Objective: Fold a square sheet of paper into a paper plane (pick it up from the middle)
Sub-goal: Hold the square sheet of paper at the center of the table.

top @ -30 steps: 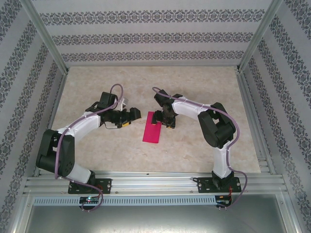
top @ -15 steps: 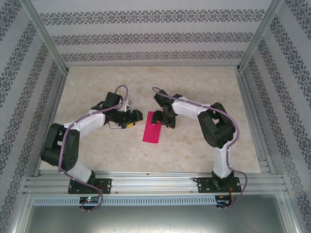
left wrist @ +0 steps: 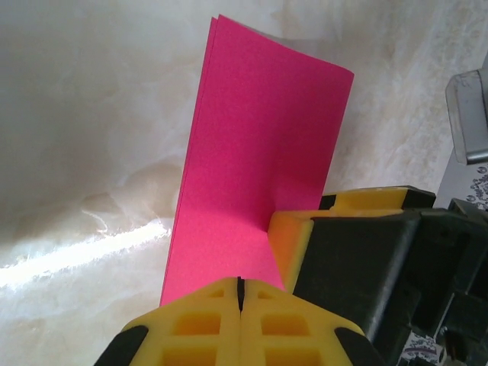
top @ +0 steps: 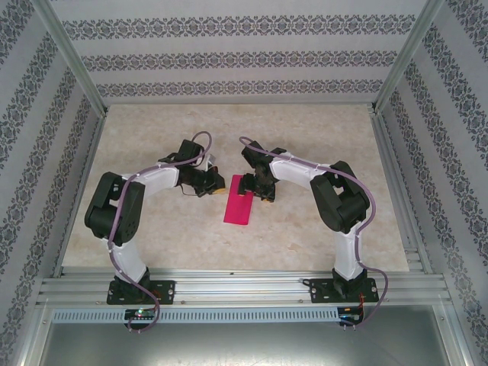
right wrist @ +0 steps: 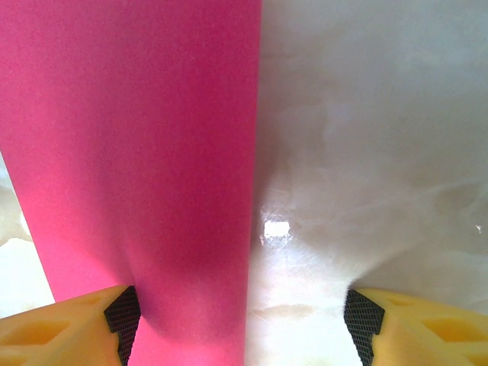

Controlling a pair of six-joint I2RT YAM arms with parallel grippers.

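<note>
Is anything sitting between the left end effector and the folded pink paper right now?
Nothing visible does. The shut left end effector sits right at the edge of the pink paper. The open right end effector is planted on the paper just beside it, crowding that spot but not blocking it.

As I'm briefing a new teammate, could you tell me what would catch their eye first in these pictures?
The magenta-pink sheet of paper, folded double into a narrow rectangle, lies mid-table and stands out against the pale, marble-look table. The left gripper is shut right at the sheet's edge. The right gripper stands open astride one long edge.
</note>
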